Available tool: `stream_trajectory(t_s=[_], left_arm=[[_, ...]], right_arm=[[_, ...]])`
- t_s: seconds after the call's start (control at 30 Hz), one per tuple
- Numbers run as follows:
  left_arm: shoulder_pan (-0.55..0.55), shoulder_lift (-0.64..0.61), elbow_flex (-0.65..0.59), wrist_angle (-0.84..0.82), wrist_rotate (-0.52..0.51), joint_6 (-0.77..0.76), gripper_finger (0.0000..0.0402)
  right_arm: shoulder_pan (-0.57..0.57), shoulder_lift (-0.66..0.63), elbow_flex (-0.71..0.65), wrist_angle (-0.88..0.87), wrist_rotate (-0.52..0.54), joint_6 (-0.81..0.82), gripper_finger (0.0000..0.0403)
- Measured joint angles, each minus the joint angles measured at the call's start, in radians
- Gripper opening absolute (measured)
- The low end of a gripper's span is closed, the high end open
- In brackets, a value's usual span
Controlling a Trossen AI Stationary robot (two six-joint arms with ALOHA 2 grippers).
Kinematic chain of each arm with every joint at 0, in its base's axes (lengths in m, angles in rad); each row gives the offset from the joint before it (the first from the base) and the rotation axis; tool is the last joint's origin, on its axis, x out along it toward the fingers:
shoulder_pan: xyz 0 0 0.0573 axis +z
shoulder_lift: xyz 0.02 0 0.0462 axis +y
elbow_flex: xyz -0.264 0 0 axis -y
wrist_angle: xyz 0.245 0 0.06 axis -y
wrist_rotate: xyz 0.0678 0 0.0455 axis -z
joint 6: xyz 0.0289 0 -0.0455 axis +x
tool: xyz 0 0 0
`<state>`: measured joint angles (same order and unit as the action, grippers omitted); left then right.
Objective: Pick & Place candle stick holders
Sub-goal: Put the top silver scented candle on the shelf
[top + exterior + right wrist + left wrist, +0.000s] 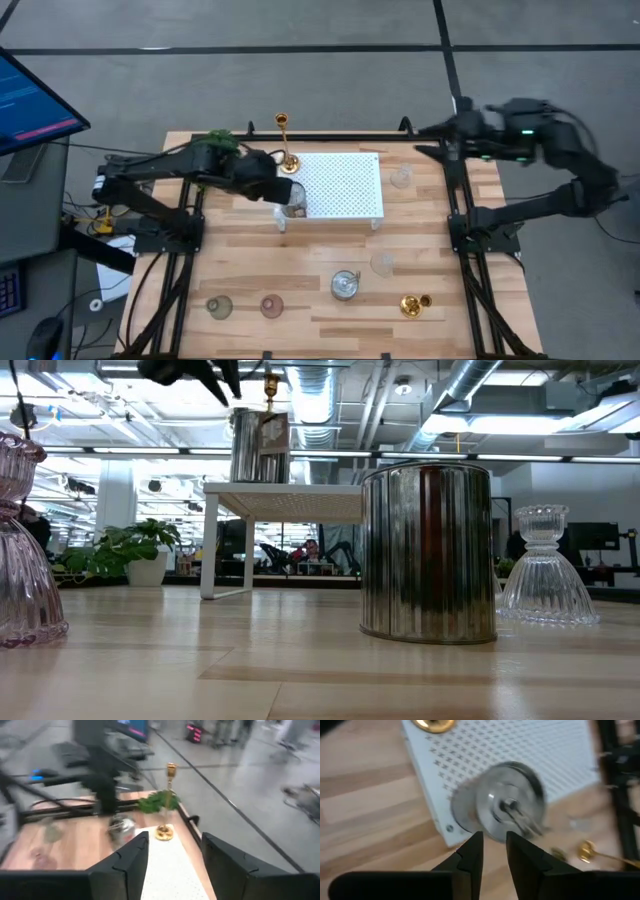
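A silvery cup candle stick holder (pixel 507 812) stands upright on the near left corner of the white perforated stand (pixel 345 180). My left gripper (pixel 494 840) hovers just short of that cup (pixel 260 445), slightly open, nothing between its fingers. A tall gold holder (pixel 285 148) stands on the stand's far left corner. My right gripper (pixel 422 140) hangs open, high over the table's far right. On the near table stand a greenish holder (pixel 219 307), a pinkish one (pixel 271 306), a second silvery cup (pixel 345 285), a gold one (pixel 412 303) and a clear glass one; another clear glass one stands right of the stand.
A green leafy plant (pixel 215 142) sits at the far left corner, behind my left arm. Black frame rails (pixel 455 200) run along the table's left and right sides. Bare wood lies between the stand and the near row of holders.
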<state>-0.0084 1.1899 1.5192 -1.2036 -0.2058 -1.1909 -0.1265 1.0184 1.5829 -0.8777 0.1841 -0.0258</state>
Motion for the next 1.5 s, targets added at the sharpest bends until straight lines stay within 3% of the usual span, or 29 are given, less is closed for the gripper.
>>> stream_trajectory(t_s=[0.1,0.17,0.4,0.53,0.67,1.0,1.5], left_arm=[[-0.018,-0.057,0.0,0.024,0.024,-0.001,0.0079],[-0.027,-0.099,0.0,0.044,0.025,-0.002,0.007],[-0.067,-0.225,0.0,0.084,-0.052,0.039,0.0006],[-0.073,-0.275,0.0,0.088,-0.142,0.108,0.0004],[-0.073,-0.306,0.0,0.092,-0.203,0.167,0.0004],[-0.073,-0.32,0.0,0.098,-0.213,0.242,0.0004],[-0.073,-0.32,0.0,0.098,-0.212,0.274,0.0004]], right_arm=[[-0.005,0.126,0.0,0.06,0.121,0.102,0.0188],[-0.02,0.216,0.002,0.097,0.132,0.172,0.0195],[-0.025,0.542,0.123,0.119,-0.006,0.253,0.0194],[-0.011,0.681,0.225,0.123,-0.102,0.256,0.0181],[0.003,0.781,0.31,0.124,-0.101,0.255,0.018],[0.003,0.909,0.364,0.101,-0.11,0.288,0.0237],[-0.004,0.95,0.363,0.096,-0.087,0.238,0.0216]])
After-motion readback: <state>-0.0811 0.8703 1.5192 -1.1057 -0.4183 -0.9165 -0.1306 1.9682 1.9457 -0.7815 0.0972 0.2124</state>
